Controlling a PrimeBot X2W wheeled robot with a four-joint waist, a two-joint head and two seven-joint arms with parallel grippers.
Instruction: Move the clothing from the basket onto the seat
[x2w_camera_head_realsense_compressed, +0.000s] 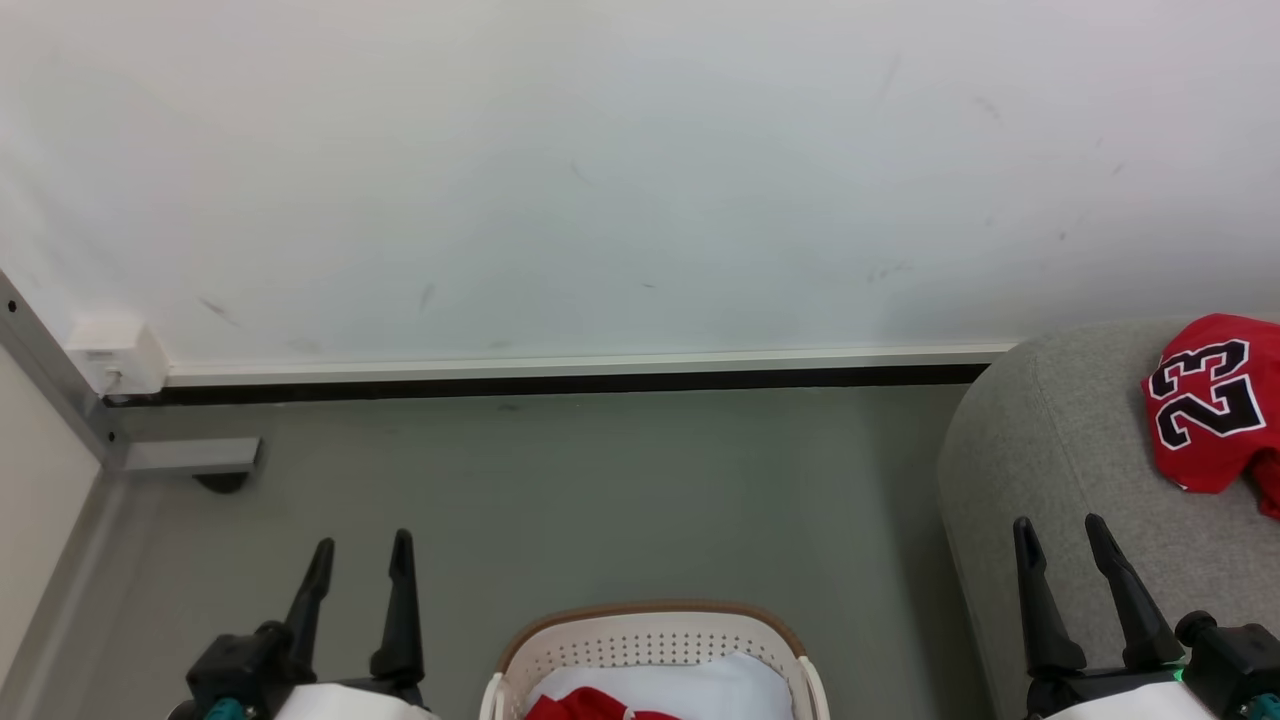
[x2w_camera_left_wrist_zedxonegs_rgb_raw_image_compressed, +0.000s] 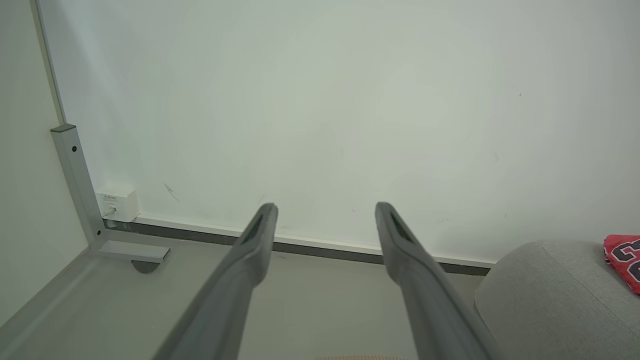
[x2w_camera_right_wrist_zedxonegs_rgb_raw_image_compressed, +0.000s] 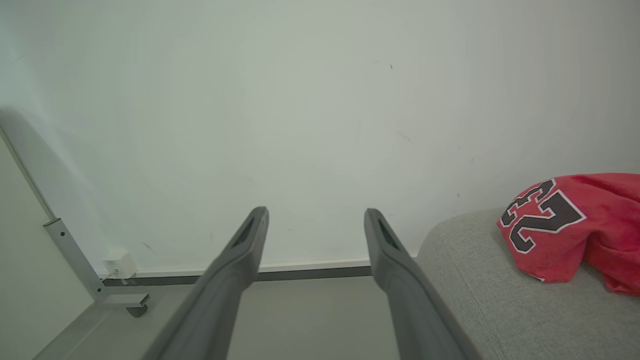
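Left gripper (x2w_camera_head_realsense_compressed: 363, 542) and right gripper (x2w_camera_head_realsense_compressed: 1058, 522) spread wide, empty.
Head view: basket (x2w_camera_head_realsense_compressed: 650, 608) between them, red garment (x2w_camera_head_realsense_compressed: 580, 705) with white cloth (x2w_camera_head_realsense_compressed: 700, 680) inside; jersey (x2w_camera_head_realsense_compressed: 1210, 400) on the seat (x2w_camera_head_realsense_compressed: 1060, 450). Left wrist view: sliver of jersey, metal post (x2w_camera_left_wrist_zedxonegs_rgb_raw_image_compressed: 75, 180). Right wrist view: its number clear.

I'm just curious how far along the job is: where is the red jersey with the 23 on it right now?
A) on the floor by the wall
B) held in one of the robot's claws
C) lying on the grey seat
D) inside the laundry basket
C: the jersey lies on the grey seat, while the left gripper and the right gripper are both open and hold nothing.
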